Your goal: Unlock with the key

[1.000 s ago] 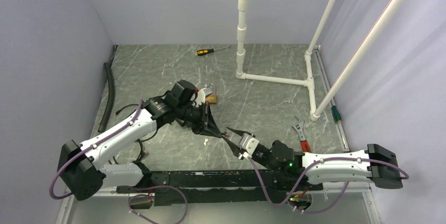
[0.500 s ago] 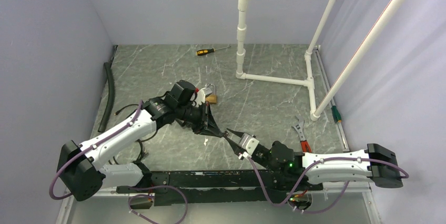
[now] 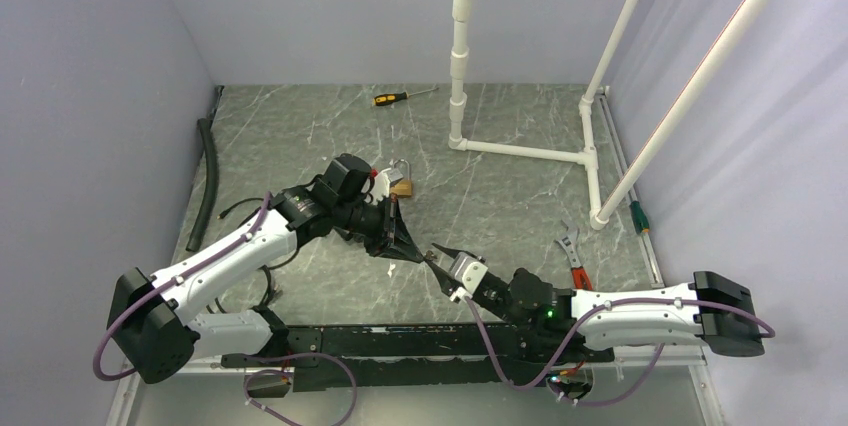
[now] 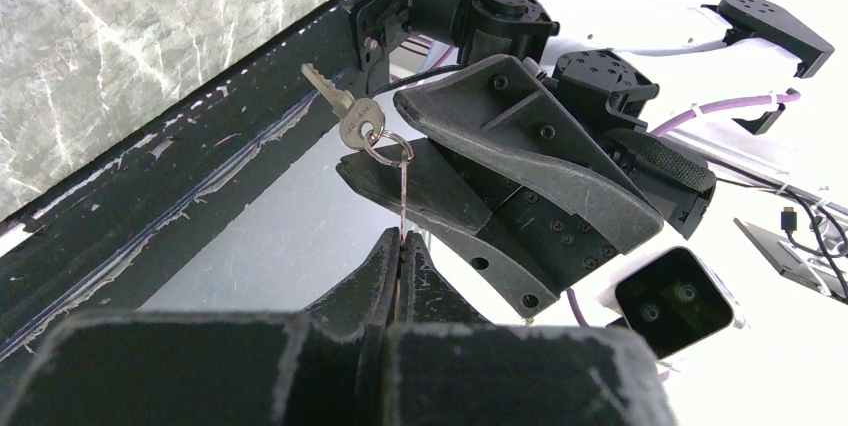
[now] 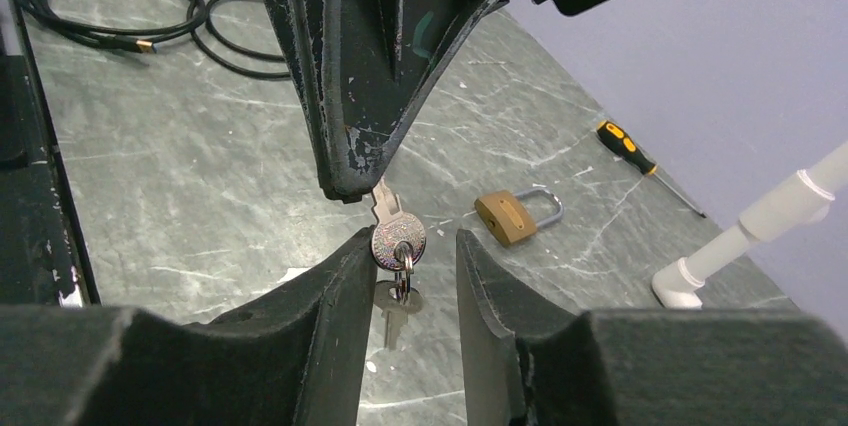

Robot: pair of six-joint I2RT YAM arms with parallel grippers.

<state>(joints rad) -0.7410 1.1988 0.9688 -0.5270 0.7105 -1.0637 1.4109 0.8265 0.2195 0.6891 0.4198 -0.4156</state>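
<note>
A brass padlock (image 3: 402, 186) with a steel shackle lies flat on the grey marble tabletop, also seen in the right wrist view (image 5: 505, 218). My left gripper (image 3: 410, 251) is shut on the blade of a silver key (image 5: 398, 239), held above the table with its round head toward the right arm. A ring (image 4: 385, 146) on that head carries a second key (image 4: 340, 111), which hangs loose. My right gripper (image 5: 410, 241) is open, one finger on each side of the key head. The head sits near the left-hand finger, with a gap to the other.
A yellow-and-black screwdriver (image 3: 400, 97) lies at the back. A white pipe frame (image 3: 520, 151) stands at the back right. A red-handled wrench (image 3: 573, 254) lies on the right, a black hose (image 3: 208, 181) runs along the left wall, and black cables (image 5: 180, 16) lie near the left arm.
The right arm has edged slightly left toward the left gripper and the key. The left arm and the padlock have stayed put.
</note>
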